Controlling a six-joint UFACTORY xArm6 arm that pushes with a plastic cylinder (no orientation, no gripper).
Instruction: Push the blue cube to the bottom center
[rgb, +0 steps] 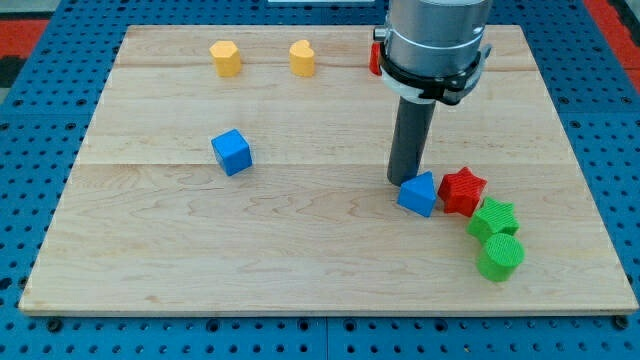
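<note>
The blue cube (232, 152) sits left of the board's middle, well apart from the other blocks. My tip (404, 181) rests on the board far to the cube's right, touching or almost touching the upper left side of a second blue block (418, 194), a wedge-like shape. The rod rises from there to the arm's grey body (434, 45) at the view's top.
A red star block (463, 190) sits right of the blue wedge. A green star (493, 217) and a green cylinder (500, 257) lie below it. Two yellow blocks (226, 58) (302, 58) sit near the top edge. A red block (376, 58) is half hidden behind the arm.
</note>
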